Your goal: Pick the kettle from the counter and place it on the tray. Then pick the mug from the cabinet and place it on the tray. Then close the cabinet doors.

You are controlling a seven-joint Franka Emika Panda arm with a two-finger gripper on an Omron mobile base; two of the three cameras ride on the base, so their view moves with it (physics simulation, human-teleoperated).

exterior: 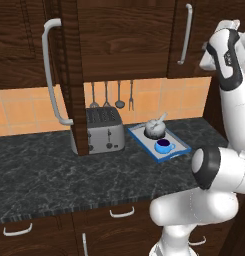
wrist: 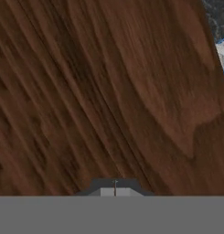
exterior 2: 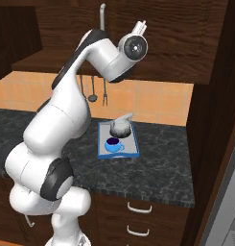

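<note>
The silver-grey kettle (exterior: 155, 129) (exterior 2: 121, 126) and the blue mug (exterior: 164, 146) (exterior 2: 113, 144) both stand on the blue-rimmed tray (exterior: 142, 140) (exterior 2: 100, 144) on the dark counter (exterior: 44, 175). High up at the right cabinet door (exterior: 144, 40), my gripper (exterior 2: 141, 24) (exterior: 235, 22) sits to the right of that door's bar handle (exterior: 186, 35) (exterior 2: 102, 14). In the hand view the gripper (wrist: 114, 192) is shut and empty, close against woodgrain (wrist: 95, 91). The left door (exterior: 74, 75) stands swung out over the counter, its handle (exterior: 51, 70) facing left.
A silver toaster (exterior: 104, 131) stands behind the open left door's lower edge. Utensils (exterior: 119, 97) hang on the orange tiled wall. Drawers with silver pulls (exterior: 121, 212) run under the counter. A tall dark panel (exterior 2: 210, 120) bounds the right side.
</note>
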